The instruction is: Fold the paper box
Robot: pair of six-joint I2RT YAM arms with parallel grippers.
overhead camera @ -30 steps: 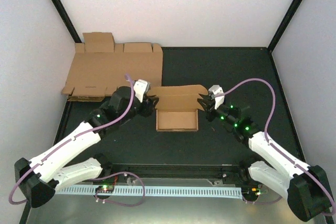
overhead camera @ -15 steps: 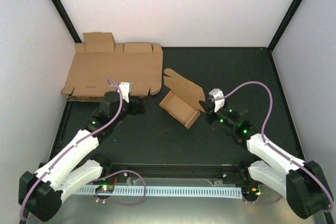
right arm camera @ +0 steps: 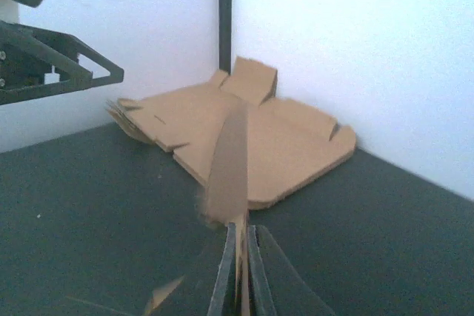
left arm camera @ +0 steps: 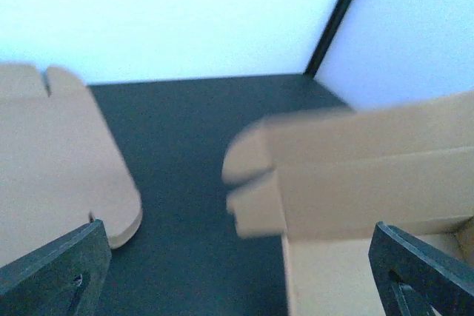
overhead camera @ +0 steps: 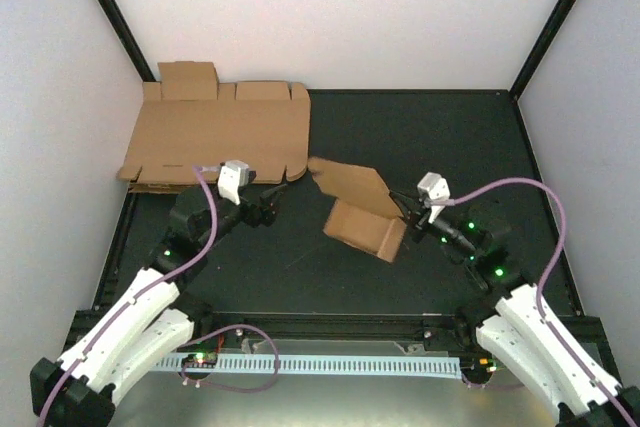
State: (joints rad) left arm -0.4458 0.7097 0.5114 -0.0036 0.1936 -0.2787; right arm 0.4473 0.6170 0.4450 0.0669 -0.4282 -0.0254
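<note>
The paper box (overhead camera: 360, 219) is a half-folded brown cardboard piece, held tilted above the black mat at mid-table, with its lid flap pointing back-left. My right gripper (overhead camera: 404, 215) is shut on the right end of the box's lid flap. In the right wrist view that thin flap (right arm camera: 229, 157) stands edge-on between the closed fingers (right arm camera: 238, 271). My left gripper (overhead camera: 272, 199) is open and sits left of the box, apart from it. In the left wrist view its wide-spread jaws (left arm camera: 237, 279) hold nothing, and the box (left arm camera: 370, 183) lies ahead to the right.
A stack of larger flat cardboard sheets (overhead camera: 220, 137) lies at the back left against the wall, also seen in the wrist views (left arm camera: 52, 175) (right arm camera: 259, 135). White enclosure walls ring the mat. The left arm's gripper frame (right arm camera: 52, 72) shows at the right wrist view's upper left.
My left gripper let go of the box, opened wide and drew back to the left. My right gripper carried the box rightward and nearer, turning it.
</note>
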